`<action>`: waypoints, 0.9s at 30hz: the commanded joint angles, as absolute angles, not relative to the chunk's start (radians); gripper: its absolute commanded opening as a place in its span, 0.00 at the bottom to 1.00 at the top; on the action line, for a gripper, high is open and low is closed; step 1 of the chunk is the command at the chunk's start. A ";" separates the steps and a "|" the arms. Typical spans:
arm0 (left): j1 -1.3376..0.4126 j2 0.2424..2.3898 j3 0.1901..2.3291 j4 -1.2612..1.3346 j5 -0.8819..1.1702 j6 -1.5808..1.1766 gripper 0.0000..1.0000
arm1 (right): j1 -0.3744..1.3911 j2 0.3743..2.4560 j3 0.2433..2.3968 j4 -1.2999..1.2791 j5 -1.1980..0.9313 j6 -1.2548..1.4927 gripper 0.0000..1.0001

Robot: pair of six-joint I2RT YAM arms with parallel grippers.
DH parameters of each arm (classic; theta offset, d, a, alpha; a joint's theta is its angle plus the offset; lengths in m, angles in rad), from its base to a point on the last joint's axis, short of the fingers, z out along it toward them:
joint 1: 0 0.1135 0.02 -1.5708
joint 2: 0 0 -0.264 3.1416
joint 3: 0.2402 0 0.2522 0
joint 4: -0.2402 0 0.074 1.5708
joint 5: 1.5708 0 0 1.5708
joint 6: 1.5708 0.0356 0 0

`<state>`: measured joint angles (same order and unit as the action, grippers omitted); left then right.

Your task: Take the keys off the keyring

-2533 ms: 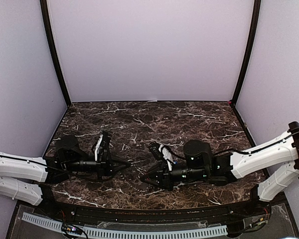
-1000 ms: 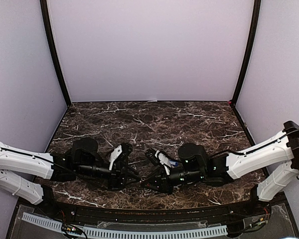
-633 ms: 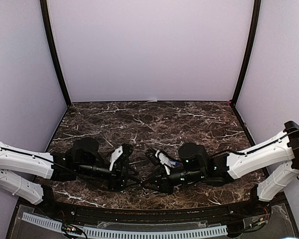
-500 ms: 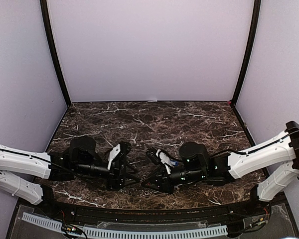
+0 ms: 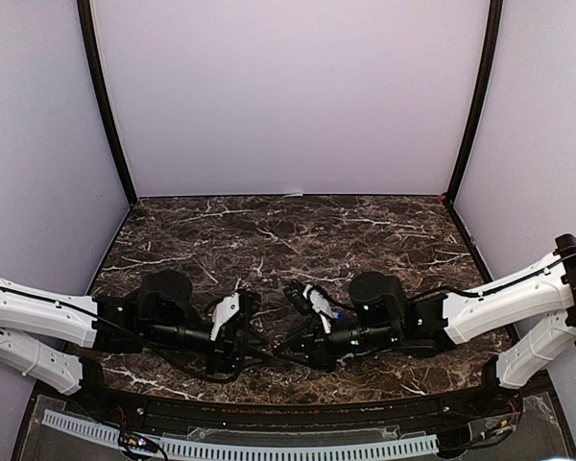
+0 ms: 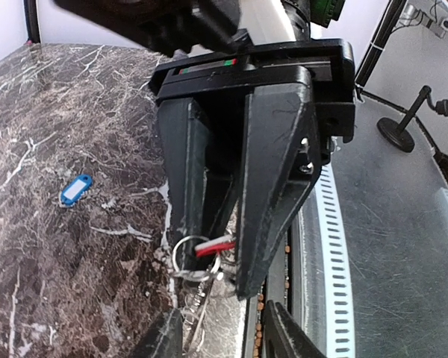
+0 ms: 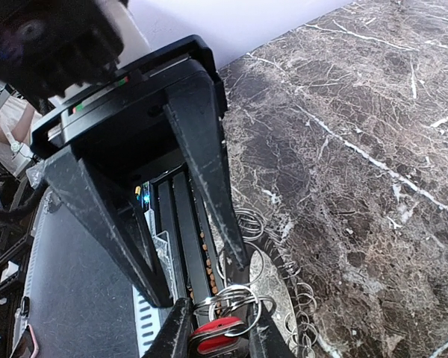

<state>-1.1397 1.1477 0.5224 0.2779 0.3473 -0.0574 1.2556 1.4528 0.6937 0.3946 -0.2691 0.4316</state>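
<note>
My right gripper (image 7: 219, 319) is shut on the red key (image 7: 220, 337), whose head sits between its own fingers together with a bunch of small steel rings. From there the keyring (image 7: 291, 267), a grey ring edged with small loops, hangs above the marble. Facing it tip to tip, my left gripper (image 6: 222, 321) is open, its fingers on either side of the dangling rings and the red key (image 6: 213, 246). A blue key (image 6: 76, 189) lies loose on the table, apart from both grippers. In the top view the two grippers (image 5: 269, 348) meet near the front edge.
The dark marble table (image 5: 298, 240) is walled by pale panels on three sides. A white slotted rail (image 6: 336, 246) and a black bar run along the front edge right beneath the grippers. A black stand (image 6: 403, 130) is off the table.
The left arm has swung in from the left until its tips meet the right gripper. Its jaws widened, then narrowed somewhat. The right gripper has kept its hold almost still.
</note>
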 commanded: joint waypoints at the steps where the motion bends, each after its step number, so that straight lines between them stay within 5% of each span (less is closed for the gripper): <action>1: -1.191 1.168 0.569 0.245 0.245 0.019 0.39 | 1.253 1.433 0.719 0.420 -0.271 0.447 0.14; 14: -1.270 1.146 0.527 0.335 -0.016 0.144 0.38 | 1.227 1.416 0.733 0.434 -0.316 0.536 0.14; 27: -1.293 1.207 0.541 0.348 -0.065 0.202 0.31 | 1.183 1.432 0.758 0.426 -0.390 0.662 0.13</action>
<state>-1.2812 1.1870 0.5396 0.3256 -0.0181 0.1696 1.1999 1.4471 0.7189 0.3775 -0.3408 0.6052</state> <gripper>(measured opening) 0.334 0.209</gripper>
